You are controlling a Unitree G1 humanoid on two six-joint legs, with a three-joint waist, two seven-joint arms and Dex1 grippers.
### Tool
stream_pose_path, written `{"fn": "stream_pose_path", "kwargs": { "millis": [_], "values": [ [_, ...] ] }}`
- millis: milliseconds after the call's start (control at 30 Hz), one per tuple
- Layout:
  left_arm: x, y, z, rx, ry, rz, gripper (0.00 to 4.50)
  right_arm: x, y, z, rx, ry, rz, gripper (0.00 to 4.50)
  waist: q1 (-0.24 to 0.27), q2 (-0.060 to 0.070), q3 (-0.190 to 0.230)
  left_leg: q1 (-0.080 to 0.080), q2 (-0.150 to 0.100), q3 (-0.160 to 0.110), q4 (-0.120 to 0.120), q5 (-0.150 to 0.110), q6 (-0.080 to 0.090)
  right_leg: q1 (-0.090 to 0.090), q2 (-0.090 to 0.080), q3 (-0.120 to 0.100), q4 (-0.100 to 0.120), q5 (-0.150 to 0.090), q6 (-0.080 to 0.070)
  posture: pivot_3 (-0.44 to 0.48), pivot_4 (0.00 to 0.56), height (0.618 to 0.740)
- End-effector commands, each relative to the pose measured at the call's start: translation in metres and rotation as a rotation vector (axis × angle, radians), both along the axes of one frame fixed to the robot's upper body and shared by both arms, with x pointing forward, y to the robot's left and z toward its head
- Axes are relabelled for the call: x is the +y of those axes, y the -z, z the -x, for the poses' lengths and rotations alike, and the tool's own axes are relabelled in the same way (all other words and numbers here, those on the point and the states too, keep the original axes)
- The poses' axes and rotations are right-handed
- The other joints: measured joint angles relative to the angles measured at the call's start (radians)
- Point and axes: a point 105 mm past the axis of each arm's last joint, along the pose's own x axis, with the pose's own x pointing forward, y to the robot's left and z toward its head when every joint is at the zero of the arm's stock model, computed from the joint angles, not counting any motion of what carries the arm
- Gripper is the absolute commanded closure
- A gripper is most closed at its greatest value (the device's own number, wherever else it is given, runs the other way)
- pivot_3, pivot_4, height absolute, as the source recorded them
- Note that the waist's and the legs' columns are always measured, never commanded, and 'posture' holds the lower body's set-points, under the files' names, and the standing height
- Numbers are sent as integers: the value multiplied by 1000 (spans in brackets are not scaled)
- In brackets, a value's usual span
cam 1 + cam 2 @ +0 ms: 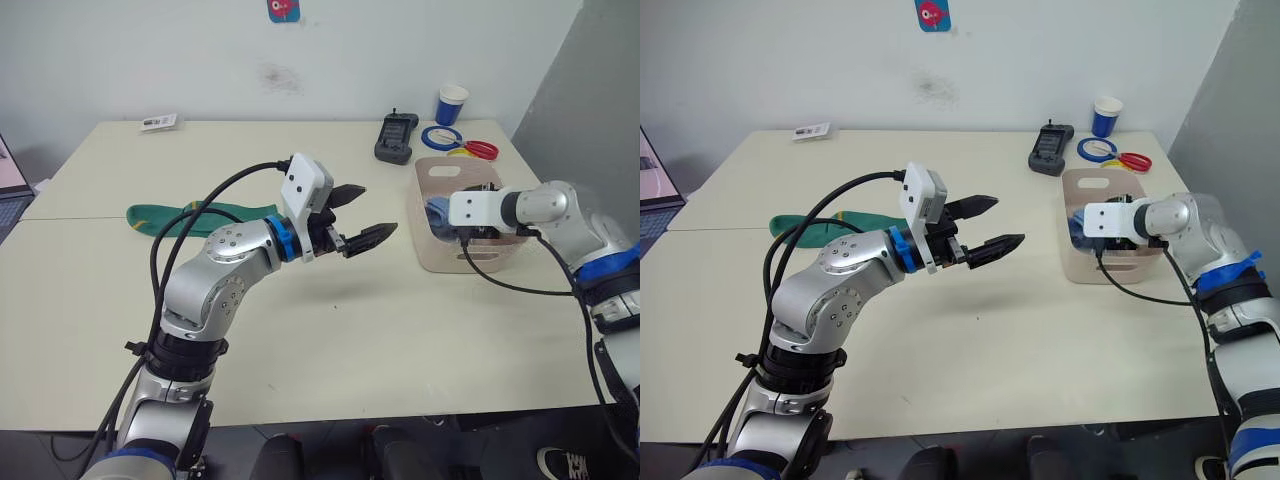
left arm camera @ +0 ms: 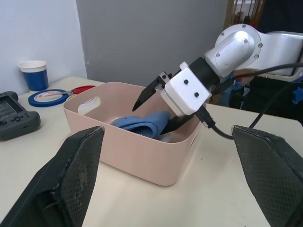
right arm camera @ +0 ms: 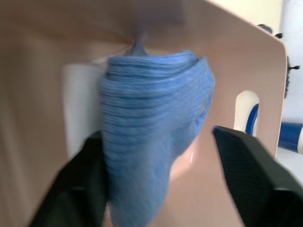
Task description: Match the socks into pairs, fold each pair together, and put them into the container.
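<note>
the right pincer (image 2: 156, 106) reaches down inside the pale pink tub (image 1: 440, 255) at the right side of the counter (image 1: 400, 330), its black fingers spread apart around a folded light blue sock bundle (image 3: 151, 132) that lies on the tub floor, one finger touching it on one side, the other well clear; something white lies under the bundle. to finish this step well, it looks wise to lift straight up with the fingers wide so the ribbed knit does not snag and unfold. the left pincer (image 1: 355, 215) hovers open and empty above the middle of the counter. behind its arm a dark green sock with yellow marks (image 1: 185, 215) lies flat and limp, seemingly next to fold. the tub is smooth plastic with rounded corners and slot handles.
</note>
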Motion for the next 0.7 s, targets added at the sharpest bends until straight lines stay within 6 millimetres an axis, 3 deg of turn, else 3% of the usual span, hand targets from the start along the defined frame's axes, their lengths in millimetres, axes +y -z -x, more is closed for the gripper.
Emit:
{"fn": "stream_pose_path", "kwargs": {
  "millis": [33,267,400,567,667,700],
  "values": [
    [-2,-11,4,-55,21,13,0,-2,-39,8,-8,-16,-24,21,-1,0,0,0,0,0,0,0,0,0,0,0,0,0,0,0,150,740],
    [3,-8,1,-57,14,2,0,-2,-78,20,50,15,-172,21,-1,1,0,2,0,-1,0,0,0,2,0,-2,0,0,0,0,150,740],
    [13,-4,-3,-46,-20,-14,0,13,-102,24,11,1,-327,21,-1,1,1,2,0,-1,1,-2,3,3,0,-2,0,0,0,0,150,740],
    [36,9,-7,-35,-107,-33,0,56,-105,28,-29,-87,-611,21,-4,1,0,3,1,-2,0,-2,3,3,0,-2,2,0,-1,0,150,740],
    [79,44,-16,-7,-331,-35,0,115,-80,42,-17,-183,-949,21,-6,1,-1,4,2,-3,1,-1,1,5,0,-4,1,1,-2,0,150,740],
    [88,54,-14,4,-377,-39,0,125,-74,46,-14,-167,-1050,21,-9,2,-1,5,2,-3,0,0,0,6,0,-3,1,1,-1,0,150,740]
  ]
}}
